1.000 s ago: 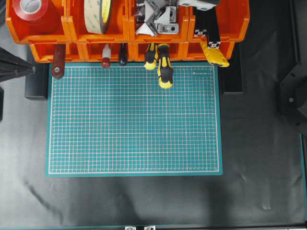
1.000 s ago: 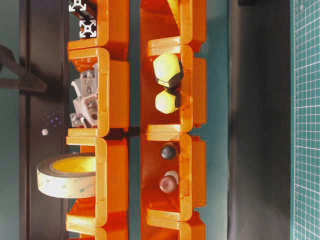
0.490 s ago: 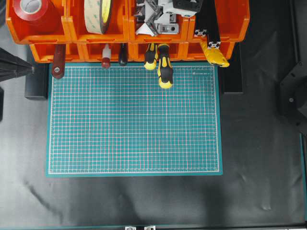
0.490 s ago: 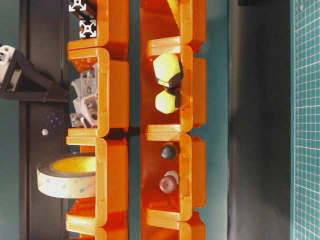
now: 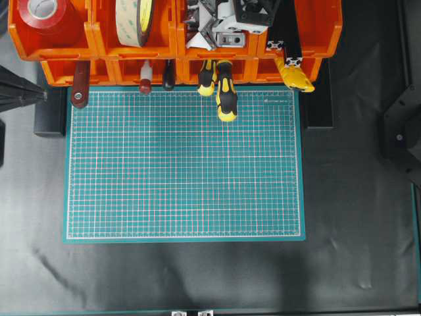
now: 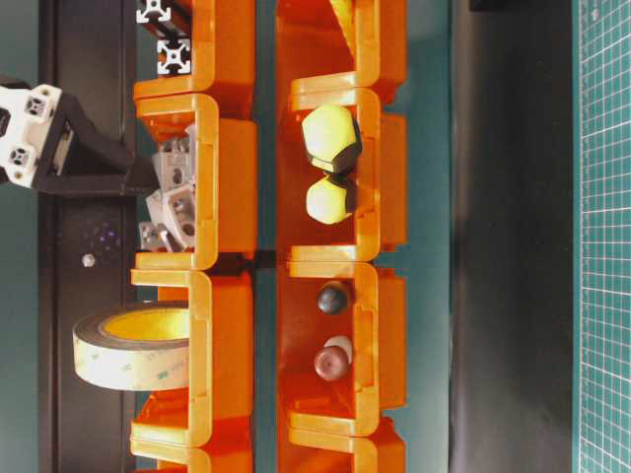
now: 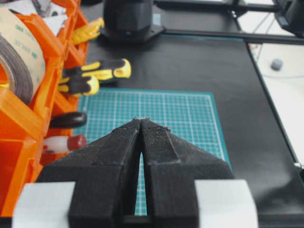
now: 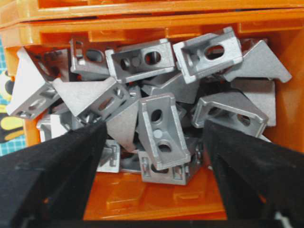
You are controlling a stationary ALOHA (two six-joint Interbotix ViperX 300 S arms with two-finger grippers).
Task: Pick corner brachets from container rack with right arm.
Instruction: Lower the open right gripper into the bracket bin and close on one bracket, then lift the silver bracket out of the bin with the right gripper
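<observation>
Filling the middle of the right wrist view, the corner brachets (image 8: 156, 118) lie heaped in one orange bin of the container rack (image 5: 66, 66), some upright, some tipped on their triangular sides. The right gripper (image 8: 154, 156) stands with its jaws spread wide, one black finger at lower left and the other at lower right of that view, the pile between and beyond them; nothing is held, and whether the fingertips touch any piece cannot be told. In the overhead view the right arm (image 5: 253, 10) sits at the top edge, over the bin third from the left in the upper tier.

The left gripper (image 7: 142, 124) has its two black fingers pressed together with only a thin slit between them, holding nothing, at the far left of the overhead view.

Below the rack a green grid mat (image 5: 184, 164) lies on a black table cover (image 5: 355, 230). Two yellow-and-black screwdrivers (image 5: 223, 95) stick out of the lower tier onto the mat's upper edge. A red tape roll (image 5: 46, 13) and a beige tape roll (image 5: 135, 20) fill the upper bins to the left.
</observation>
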